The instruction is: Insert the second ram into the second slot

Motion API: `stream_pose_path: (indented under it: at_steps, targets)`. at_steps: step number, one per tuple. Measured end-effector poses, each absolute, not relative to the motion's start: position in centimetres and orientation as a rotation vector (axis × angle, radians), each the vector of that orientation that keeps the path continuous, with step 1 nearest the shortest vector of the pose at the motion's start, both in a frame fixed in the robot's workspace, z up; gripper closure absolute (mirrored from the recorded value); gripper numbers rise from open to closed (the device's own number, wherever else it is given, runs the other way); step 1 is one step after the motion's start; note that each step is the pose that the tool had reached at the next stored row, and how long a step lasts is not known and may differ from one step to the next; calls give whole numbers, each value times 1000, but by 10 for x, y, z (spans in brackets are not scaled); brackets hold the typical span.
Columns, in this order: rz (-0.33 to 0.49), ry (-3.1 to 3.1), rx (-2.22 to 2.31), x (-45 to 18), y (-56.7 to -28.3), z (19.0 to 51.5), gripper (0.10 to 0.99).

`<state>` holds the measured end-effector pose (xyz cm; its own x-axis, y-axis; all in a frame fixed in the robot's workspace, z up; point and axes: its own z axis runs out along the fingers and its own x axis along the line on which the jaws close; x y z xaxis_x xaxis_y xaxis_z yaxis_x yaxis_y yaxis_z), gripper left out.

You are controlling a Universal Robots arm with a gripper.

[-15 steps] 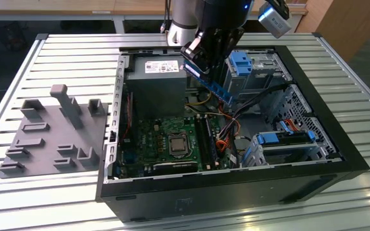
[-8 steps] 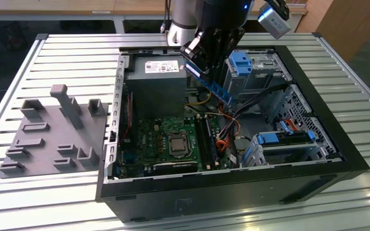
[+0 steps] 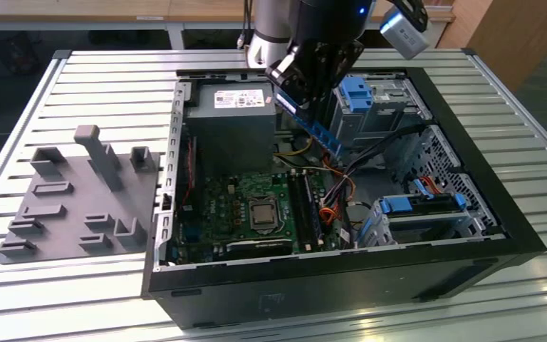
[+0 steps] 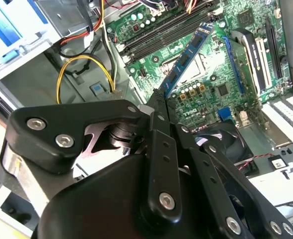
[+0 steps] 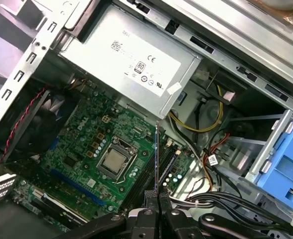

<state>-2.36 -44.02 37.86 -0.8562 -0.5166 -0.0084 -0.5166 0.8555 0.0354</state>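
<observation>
My gripper (image 3: 304,107) hangs over the open computer case (image 3: 464,171), shut on the second ram (image 3: 319,132), a thin blue stick that slants down toward the motherboard (image 3: 226,210). In the second wrist view the black fingers (image 4: 159,112) clamp the ram between its ends, and one end points at the dark memory slots (image 4: 161,35). The first wrist view has the ram (image 5: 156,159) edge-on above the gripper (image 5: 157,195), held in the air above the slots (image 5: 167,162) next to the processor socket (image 5: 115,162). The slots (image 3: 302,206) lie below the stick, apart from it.
A grey power supply (image 3: 231,117) sits on the exterior view's left of the gripper, and blue drive-bay clips (image 3: 359,92) on its right. Yellow, red and black cables (image 3: 335,182) cross near the slots. A grey fixture plate (image 3: 74,199) lies on the slatted table beside the case.
</observation>
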Motion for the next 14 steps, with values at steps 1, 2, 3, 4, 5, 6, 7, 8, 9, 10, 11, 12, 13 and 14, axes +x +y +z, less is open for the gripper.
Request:
stream_pose_path:
  at_steps: [1,2,3,4,5,6,7,8,9,10,11,12,13,14]
  targets:
    - [-57,-3027,833,-24,-440,379,957]
    - [-57,-3030,823,-24,-440,379,957]
    - [-57,-3033,814,-24,-440,379,957]
    - [-57,-3035,805,-24,-440,379,957]
    - [-57,-3038,795,-24,-440,379,957]
    - [-57,-3040,786,-24,-440,379,957]
    - [-57,-3043,777,-24,-440,379,957]
    - [-57,-3045,767,-24,-440,379,957]
    - [-57,-3048,757,-24,-440,379,957]
    - [-57,-3051,748,-24,-440,379,957]
    - [-57,-3053,739,-24,-440,379,957]
    - [-57,-3055,730,-24,-440,379,957]
    - [-57,-3058,720,-24,-440,379,957]
    - [-57,-3060,710,-24,-440,379,957]
